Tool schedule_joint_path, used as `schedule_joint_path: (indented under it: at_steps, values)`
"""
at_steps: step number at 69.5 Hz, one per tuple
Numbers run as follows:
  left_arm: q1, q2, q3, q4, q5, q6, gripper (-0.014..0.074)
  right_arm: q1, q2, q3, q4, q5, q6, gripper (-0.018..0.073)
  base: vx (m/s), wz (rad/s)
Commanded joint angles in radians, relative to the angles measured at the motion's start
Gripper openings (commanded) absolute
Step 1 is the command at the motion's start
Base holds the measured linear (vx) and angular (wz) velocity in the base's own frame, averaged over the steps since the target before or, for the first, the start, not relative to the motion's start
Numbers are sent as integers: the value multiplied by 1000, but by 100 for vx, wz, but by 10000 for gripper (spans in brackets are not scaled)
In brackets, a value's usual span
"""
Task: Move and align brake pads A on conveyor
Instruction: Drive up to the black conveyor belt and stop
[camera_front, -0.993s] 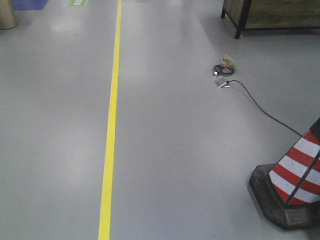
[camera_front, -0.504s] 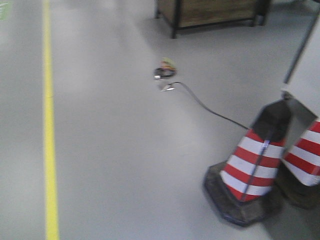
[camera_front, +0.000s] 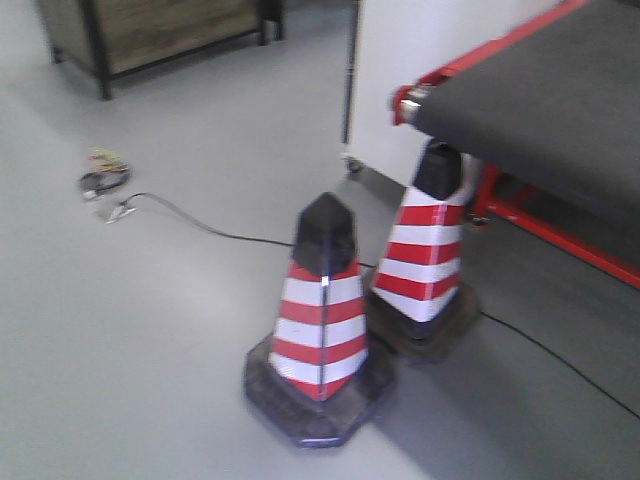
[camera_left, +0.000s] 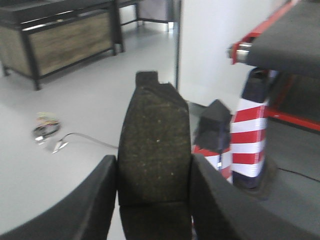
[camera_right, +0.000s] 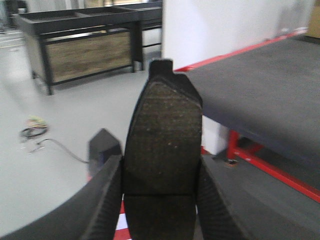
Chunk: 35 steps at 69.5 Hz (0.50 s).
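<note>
Grey factory floor (camera_front: 150, 330) fills the view, with the dark red-edged conveyor (camera_front: 560, 90) raised at right and a striped front cone (camera_front: 320, 320) just beside a rear cone (camera_front: 425, 260) at its end. My left gripper (camera_left: 154, 172) clamps one brake pad (camera_left: 155, 130) upright, off the belt; my right gripper (camera_right: 159, 175) clamps another brake pad (camera_right: 162, 135) upright, also off it.

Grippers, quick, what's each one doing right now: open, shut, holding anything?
Left gripper: shut on a brake pad.
Right gripper: shut on a second brake pad.
</note>
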<state>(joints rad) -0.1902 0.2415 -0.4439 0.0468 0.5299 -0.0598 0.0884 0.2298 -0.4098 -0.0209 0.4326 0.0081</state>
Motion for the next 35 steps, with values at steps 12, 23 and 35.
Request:
schedule_joint_path:
  at_steps: [12,23,35]
  values:
    - [-3,11,-29,-4,-93,-2,-6,-5,12,-33,-5,-98,0,-10,18,-78]
    - [-3,11,-29,-4,-93,-2,-6,-5,12,-33,-5,-98,0,-10,16,-81]
    - [-3,11,-29,-4,-93,-2,-6,-5,12,-33,-5,-98,0,-10,15,-86]
